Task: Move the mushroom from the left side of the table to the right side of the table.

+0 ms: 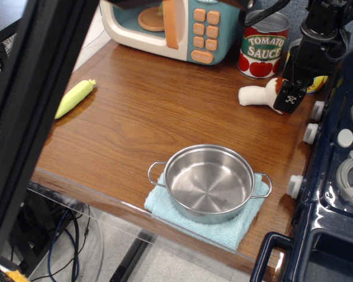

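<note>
The mushroom (254,95) lies on its side at the back right of the wood-grain table (135,117), cream stem pointing left. Its reddish-brown cap is mostly hidden behind my gripper (285,97). The gripper comes down from the upper right and its black fingers are around the cap. Whether the mushroom touches the tabletop or hangs just above it cannot be told. It sits just in front of the tomato sauce can (265,44).
A toy microwave (176,26) stands at the back. A steel pot (207,182) sits on a light blue cloth (223,229) at the front edge. A green-handled spoon (75,98) lies at the left. The dark blue toy stove (341,176) borders the right. A dark blurred bar (29,117) blocks the left.
</note>
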Action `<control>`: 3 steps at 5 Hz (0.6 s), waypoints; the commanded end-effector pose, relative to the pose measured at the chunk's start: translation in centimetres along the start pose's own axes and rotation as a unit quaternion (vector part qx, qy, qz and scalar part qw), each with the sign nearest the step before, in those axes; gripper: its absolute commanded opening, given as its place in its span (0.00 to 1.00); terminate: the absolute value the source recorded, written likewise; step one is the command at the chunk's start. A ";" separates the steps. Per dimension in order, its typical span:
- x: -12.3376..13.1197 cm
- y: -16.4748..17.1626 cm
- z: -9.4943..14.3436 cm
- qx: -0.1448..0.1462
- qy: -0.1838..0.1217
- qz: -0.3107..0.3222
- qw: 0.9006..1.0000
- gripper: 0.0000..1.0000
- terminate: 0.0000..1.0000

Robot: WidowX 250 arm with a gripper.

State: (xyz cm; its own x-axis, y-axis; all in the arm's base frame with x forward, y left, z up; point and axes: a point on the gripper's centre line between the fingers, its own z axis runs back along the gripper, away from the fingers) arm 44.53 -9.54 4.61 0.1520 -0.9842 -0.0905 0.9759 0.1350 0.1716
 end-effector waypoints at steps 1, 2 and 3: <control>-2.3 0.2 6.3 0.061 -0.026 0.016 0.998 1.00 0.00; -3.4 -0.8 7.4 0.071 -0.033 0.027 0.997 1.00 0.00; -5.0 -1.7 8.9 0.082 -0.044 0.039 0.995 1.00 0.00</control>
State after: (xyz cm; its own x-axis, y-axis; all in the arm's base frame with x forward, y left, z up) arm 41.82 -6.93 10.65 0.1957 -0.9805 -0.0161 0.9464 0.1845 0.2651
